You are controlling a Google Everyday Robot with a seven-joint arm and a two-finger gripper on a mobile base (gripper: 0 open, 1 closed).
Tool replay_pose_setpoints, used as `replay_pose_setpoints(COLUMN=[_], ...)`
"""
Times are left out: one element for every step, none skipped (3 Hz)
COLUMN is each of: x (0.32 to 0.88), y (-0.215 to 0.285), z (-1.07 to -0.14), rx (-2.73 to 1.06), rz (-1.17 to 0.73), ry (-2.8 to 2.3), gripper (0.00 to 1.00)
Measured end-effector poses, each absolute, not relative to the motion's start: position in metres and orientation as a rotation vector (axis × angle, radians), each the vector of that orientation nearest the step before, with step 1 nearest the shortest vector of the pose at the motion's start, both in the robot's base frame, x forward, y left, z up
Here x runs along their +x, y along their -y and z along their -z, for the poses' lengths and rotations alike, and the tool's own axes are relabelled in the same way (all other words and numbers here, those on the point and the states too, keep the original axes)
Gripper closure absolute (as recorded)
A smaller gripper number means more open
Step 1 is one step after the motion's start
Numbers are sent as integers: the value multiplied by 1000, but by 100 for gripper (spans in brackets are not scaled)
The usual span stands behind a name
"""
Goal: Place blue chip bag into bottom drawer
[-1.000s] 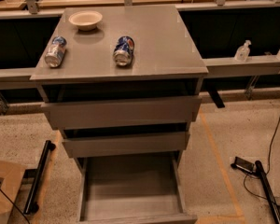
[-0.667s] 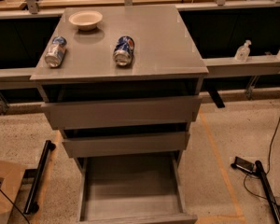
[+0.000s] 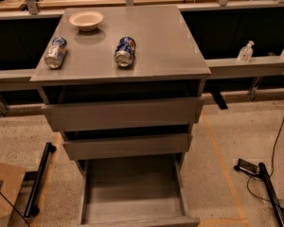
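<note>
Light was warm and dim, from above. Cabinet top point(image 3: 161, 41) showed soft glare; drawer gaps point(image 3: 123, 90) sat in deep shadow. Gripper was out of frame.

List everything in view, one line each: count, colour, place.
bottom drawer: one, grey, lowest of three, pulled open
upper drawers: two, grey, stacked above it
soda cans: two, blue-silver, lying on the cabinet top, one near the middle, one at the left edge
bowl: one, white, back left of the top
pump bottles: two, clear, on the ledge at right
cardboard box: one, brown, floor at lower left
blue chip bag: one, dark, partly in view at the top edge, right of middle
gripper: not in view
</note>
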State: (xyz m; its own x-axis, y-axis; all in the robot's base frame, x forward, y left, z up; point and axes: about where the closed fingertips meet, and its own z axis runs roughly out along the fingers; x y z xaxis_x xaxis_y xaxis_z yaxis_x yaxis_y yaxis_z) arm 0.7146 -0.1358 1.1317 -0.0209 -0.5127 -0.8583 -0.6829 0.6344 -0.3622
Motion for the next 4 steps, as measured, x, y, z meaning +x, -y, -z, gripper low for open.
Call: replay_pose_setpoints(x=[703,718,750,788], y=[126,117,111,122], z=[-1109,-1100,-1072,-1041], rx=[-967,-992,-987,-921], rz=[-293,-256,-226,-204], ry=[-1670,-1623,-1567,-1539], gripper=[100,100,100,82])
